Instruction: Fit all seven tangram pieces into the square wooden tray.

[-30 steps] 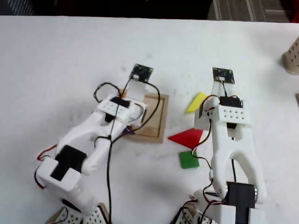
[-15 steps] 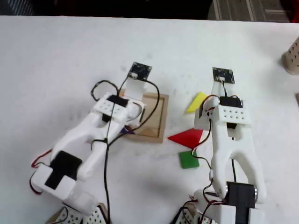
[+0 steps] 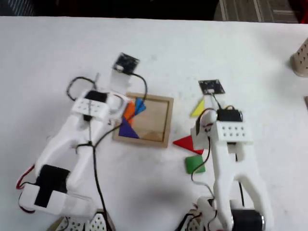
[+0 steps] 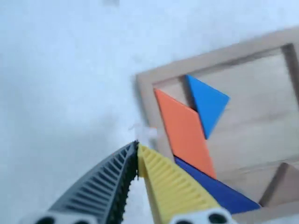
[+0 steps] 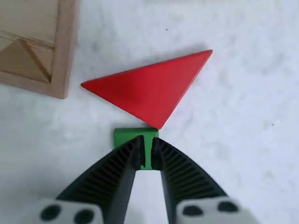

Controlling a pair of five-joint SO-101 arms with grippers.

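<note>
White table (image 3: pixel 240 48) carries everything, and the square wooden tray (image 3: pixel 169 122) lies on it between the two arms. We judge the task to be somewhat more than half done. Three coloured pieces are already inside the tray, all against the wall on the left arm's side: the orange piece (image 3: pixel 129 110), the blue triangle (image 3: pixel 139 105) touching it, and the violet piece (image 3: pixel 126 129) just beside the orange one. The rest of the tray floor is bare wood, save for a wood-brown triangle piece.

Three pieces are not yet placed and lie on the table at the other side of the tray: the yellow triangle (image 3: pixel 198 108), the red triangle (image 3: pixel 186 143) near the tray's corner, and the green square (image 3: pixel 194 164), which touches the red one's tip.

The left gripper (image 4: pixel 136 148) has its fingers pressed together with nothing between them, and it is over the table just outside the tray's rim. The right gripper (image 5: pixel 145 151) is above the green square, with its fingers drawn almost together so that only a thin slit is left; it seems to hold nothing. So at least three placements are left, and we think the green square is the next one.
</note>
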